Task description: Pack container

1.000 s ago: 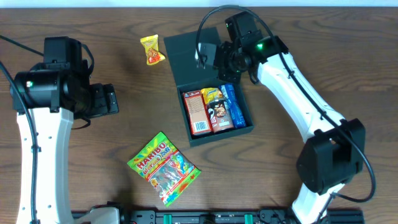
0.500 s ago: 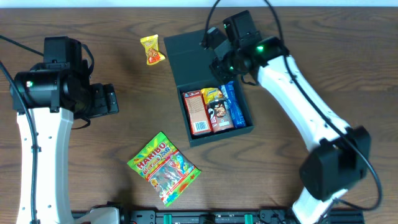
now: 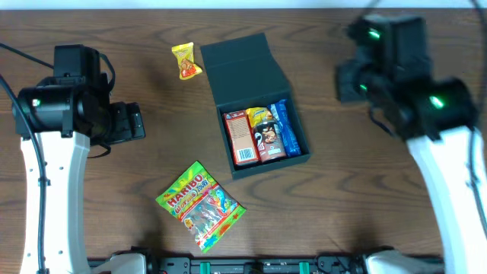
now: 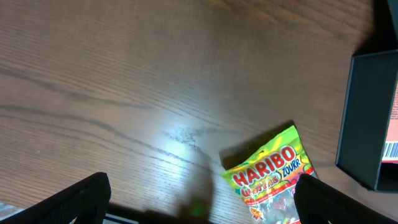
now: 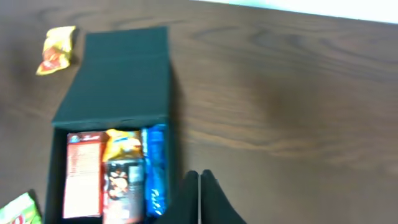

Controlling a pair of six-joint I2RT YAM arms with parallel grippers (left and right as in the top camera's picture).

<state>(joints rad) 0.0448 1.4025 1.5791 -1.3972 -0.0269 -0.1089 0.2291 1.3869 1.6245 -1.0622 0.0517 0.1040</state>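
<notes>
Overhead view first. Shows the container (image 3: 270, 165) on the wooden table (image 3: 365, 213), lying between the two grippers: to the right of the left gripper (image 3: 137, 122), to the left of the right gripper (image 3: 348, 80), and apart from both. Stands open, with the lid (image 3: 245, 70) folded back flat on the far side. Holds three snacks side by side: a red carton (image 3: 242, 137) on the side nearer the left gripper, a yellow packet (image 3: 262, 116) in the middle, and a blue packet (image 3: 288, 129) on the side nearer the right gripper. Leaves two snacks outside. Places a loose yellow snack (image 3: 186, 61) farther out than the left gripper and to its right, just beside the corner of the lid. Places a green candy bag (image 3: 200, 205) closer in than the left gripper and to its right, near the front left corner of the container.

Left wrist view next. Shows the left gripper released, jaws spread wide and nothing between them. Catches the candy bag on the table below, nearer to the right-hand finger, and one dark corner of the container at the right edge.

Right wrist view last, a little blurred. Shows the right gripper clenched, fingers (image 5: 208, 199) pressed together with only a thin slit, grasping nothing. Puts the open container to the left of the fingertips, with the lid beyond it.
</notes>
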